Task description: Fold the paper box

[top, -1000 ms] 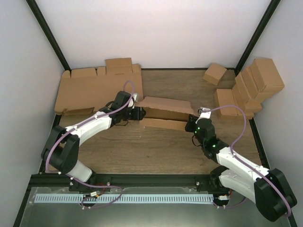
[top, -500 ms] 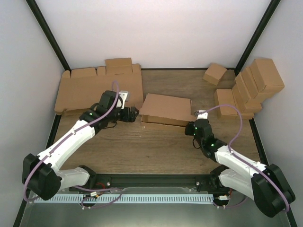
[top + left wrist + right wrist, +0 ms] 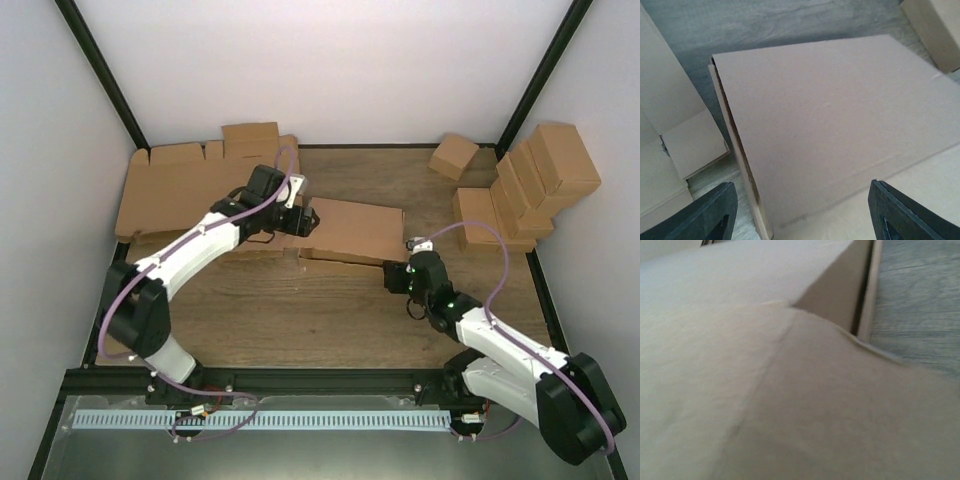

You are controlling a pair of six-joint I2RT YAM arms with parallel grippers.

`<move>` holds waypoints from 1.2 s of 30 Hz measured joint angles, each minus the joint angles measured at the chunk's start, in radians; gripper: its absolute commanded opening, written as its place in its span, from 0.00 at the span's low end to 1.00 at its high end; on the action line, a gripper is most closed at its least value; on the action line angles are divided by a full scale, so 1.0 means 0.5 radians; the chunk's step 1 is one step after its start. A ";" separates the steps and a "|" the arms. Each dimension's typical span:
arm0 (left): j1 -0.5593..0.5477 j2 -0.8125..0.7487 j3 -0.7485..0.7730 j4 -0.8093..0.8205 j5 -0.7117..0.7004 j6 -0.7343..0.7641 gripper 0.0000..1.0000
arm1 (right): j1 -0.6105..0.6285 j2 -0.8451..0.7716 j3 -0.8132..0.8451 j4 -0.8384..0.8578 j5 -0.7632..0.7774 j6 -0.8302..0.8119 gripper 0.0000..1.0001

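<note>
The paper box [image 3: 350, 232], plain brown cardboard, lies mid-table with its lid lowered and slightly tilted. My left gripper [image 3: 305, 222] hovers over the box's left end. In the left wrist view its dark fingertips [image 3: 715, 215] stand wide apart, with the lid [image 3: 840, 115] and its open left edge spread beneath and nothing clamped between them. My right gripper [image 3: 397, 275] sits at the box's front right corner. The right wrist view is filled by blurred cardboard [image 3: 790, 390] pressed close, which hides its fingers, so I cannot see whether it grips anything.
A pile of flat cardboard blanks [image 3: 200, 185] lies at the back left, right beside the left arm. Several ready-made brown boxes [image 3: 530, 185] are stacked at the right wall, and one small box [image 3: 453, 155] sits at the back. White walls enclose the table.
The left gripper has risen higher above the box's left end. The lid has dropped flatter. The right gripper has moved lower and slightly toward the front.
</note>
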 measured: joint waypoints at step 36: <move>0.000 0.361 -0.099 0.101 -0.193 -0.198 0.48 | -0.433 0.285 0.851 -0.809 -0.641 -0.017 0.66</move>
